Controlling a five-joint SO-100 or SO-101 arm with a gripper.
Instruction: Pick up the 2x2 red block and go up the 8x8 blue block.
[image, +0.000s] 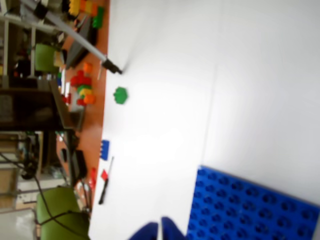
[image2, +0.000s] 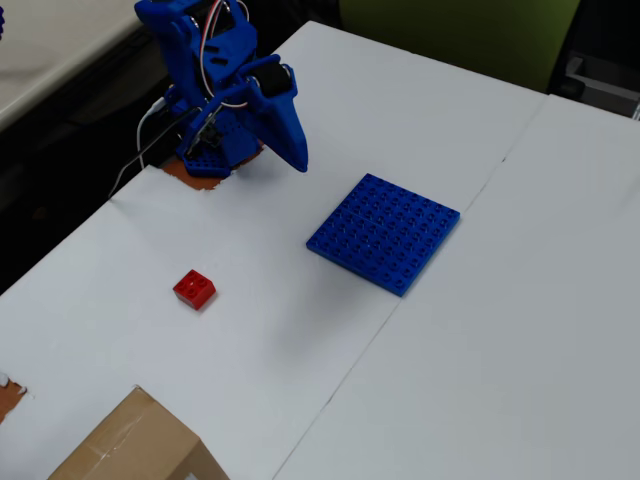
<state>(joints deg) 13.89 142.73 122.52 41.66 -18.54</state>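
End effector (image2: 296, 155) of blue printed plastic, two-fingered, raised clear of the bench (image2: 480, 330) and pointing down toward the open white surface near the arm base in the overhead view; nothing held between the fingers. In the wrist view, two blue fingertips (image: 172, 228) visible at the bottom edge with only a narrow pale gap between them, so judged close to pressed together, though blur prevents a firm reading. Small bright red plastic 2x2 brick with round studs (image2: 194, 289) lying flat on the white bench, well apart from the end effector, toward the lower left of the overhead view; not visible in the wrist view. Flat square blue plastic 8x8 studded baseplate (image2: 385, 233) resting on the bench to the right of the end effector in the overhead view, top surface bare; one corner section (image: 255, 205) seen at the lower right of the wrist view. Red brick and blue baseplate well apart, with open bench between. Corner of a brown cardboard box (image2: 135, 445) at the bottom edge of the overhead view, beyond the red brick. Small green studded piece (image: 120, 95) on the bench in the wrist view, no part of the task. Progress judged as nil: no grasp made, no lift, no placement. Remaining: reach to the red brick, spread, pinch, lift, carry across, set down on the baseplate studs.
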